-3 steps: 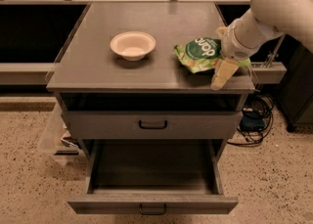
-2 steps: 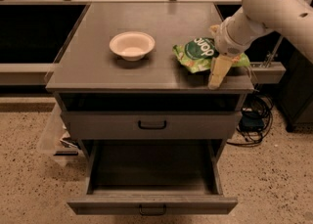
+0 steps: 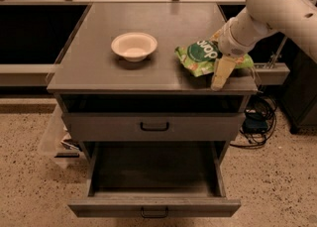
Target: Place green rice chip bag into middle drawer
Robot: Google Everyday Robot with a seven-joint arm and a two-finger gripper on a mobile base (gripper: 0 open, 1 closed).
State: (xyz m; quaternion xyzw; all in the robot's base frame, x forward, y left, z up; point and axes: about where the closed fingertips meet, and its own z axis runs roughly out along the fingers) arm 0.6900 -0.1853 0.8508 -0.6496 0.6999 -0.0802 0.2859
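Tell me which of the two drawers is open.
The lower drawer, pulled out toward the camera; the upper drawer is shut. The hand is at the chip bag on the cabinet top.

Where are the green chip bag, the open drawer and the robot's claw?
green rice chip bag (image 3: 204,51): camera view, on its round logo.
middle drawer (image 3: 153,169): camera view, on its bare floor.
claw (image 3: 218,76): camera view, on its beige end, over the bag.

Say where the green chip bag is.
In the camera view, the green chip bag lies on the cabinet top, right side, right of the bowl, with the gripper over it.
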